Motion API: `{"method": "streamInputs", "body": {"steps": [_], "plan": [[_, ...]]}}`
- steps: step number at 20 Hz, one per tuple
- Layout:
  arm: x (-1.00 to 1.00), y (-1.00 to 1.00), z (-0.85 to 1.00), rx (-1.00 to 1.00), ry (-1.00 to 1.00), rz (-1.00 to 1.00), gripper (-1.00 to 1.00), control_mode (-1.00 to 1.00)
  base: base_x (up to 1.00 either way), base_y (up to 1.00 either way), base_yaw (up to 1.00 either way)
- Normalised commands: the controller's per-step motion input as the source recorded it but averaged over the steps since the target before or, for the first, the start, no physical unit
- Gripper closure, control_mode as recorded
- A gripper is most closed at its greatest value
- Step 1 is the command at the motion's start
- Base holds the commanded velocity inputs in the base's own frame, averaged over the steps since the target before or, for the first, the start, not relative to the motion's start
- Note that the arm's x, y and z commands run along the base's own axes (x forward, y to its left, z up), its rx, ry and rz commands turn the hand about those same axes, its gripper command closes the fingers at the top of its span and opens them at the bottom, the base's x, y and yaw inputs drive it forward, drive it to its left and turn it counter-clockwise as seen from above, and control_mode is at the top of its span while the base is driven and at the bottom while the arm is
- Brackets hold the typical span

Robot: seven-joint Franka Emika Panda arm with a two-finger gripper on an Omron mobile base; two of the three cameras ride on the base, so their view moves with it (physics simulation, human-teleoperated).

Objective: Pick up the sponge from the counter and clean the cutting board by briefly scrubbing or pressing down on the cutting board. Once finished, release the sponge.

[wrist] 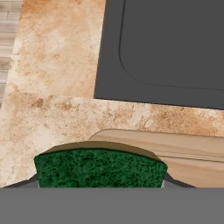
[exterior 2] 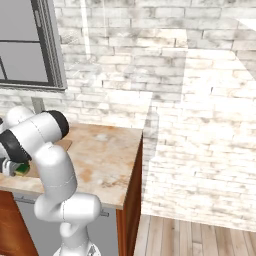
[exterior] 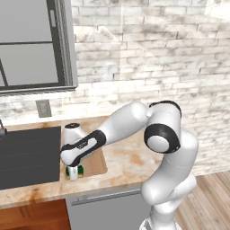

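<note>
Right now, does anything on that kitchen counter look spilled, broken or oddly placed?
Nothing stands out. The gripper holds the green sponge low at the near corner of the cutting board, beside the dark sink. No spill shows on the counter.

A dark grey sink (exterior: 29, 155) is sunk in at the left, its basin (wrist: 175, 48) bare. Behind it rises a pale brick wall (exterior: 148, 54) bearing a grey outlet (exterior: 43, 108) and a dark-framed window (exterior: 33, 45). The arm's white, dark-topped wrist hangs by the sink. Wood floor (exterior 2: 200, 237) shows at right.
</note>
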Motion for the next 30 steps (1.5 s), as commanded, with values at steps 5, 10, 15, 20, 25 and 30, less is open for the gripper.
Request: {"method": "streamInputs", "body": {"steps": [5,10,15,20,25,30], "plan": [[0.21,0.25,-0.04,0.00,0.02,0.00,1.00,-1.00,0.00,0.00,0.00],[0.57,0.00,-0.04,0.00,0.00,0.00,1.00,-1.00,0.00,0.00,0.00],[0.73,0.00,-0.05,0.00,0.00,0.00,1.00,-1.00,0.00,0.00,0.00],[0.81,0.00,-0.07,0.00,0.00,0.00,1.00,-1.00,0.00,0.00,0.00],[0.83,0.00,-0.04,0.00,0.00,0.00,1.00,-1.00,0.00,0.00,0.00],[0.75,-0.03,-0.02,0.00,0.00,0.00,1.00,-1.00,0.00,0.00,0.00]]}}
